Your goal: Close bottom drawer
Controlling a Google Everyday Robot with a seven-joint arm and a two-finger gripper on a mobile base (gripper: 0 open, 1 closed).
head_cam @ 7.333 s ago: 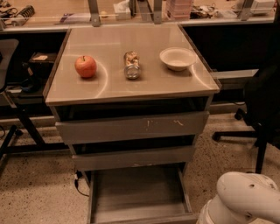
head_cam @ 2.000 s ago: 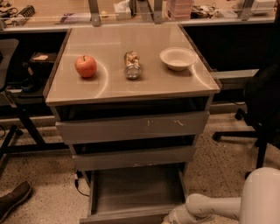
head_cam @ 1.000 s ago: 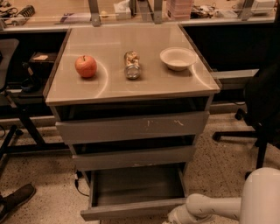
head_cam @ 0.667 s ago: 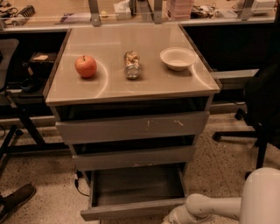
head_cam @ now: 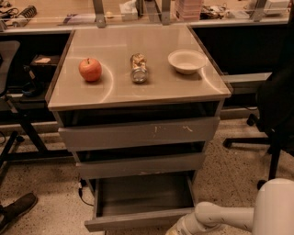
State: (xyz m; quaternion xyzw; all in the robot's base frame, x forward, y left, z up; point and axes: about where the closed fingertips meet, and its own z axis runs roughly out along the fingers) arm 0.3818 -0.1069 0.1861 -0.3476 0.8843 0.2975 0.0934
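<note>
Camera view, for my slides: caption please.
Gripper at the front of the open bottom drawer, frame's lower edge; red apple, can, white bowl on the cabinet top.

1. A speckled beige stone floor (head_cam: 229, 170) lay under dim, warm light.
2. A black wheeled office chair (head_cam: 278, 110) stood at the right.
3. A black metal desk frame (head_cam: 28, 131) stood at the left.
4. A long tan cluttered counter (head_cam: 55, 8) ran along the back.
5. The pincer (head_cam: 174, 231) sat low at the bottom edge.

You have a red apple (head_cam: 90, 69) near the bench's (head_cam: 151, 94) left edge, a can (head_cam: 138, 68) lying mid-top, a white bowl (head_cam: 186, 61) near its right edge; the gripper (head_cam: 175, 230) sits low, below the front-right corner.
</note>
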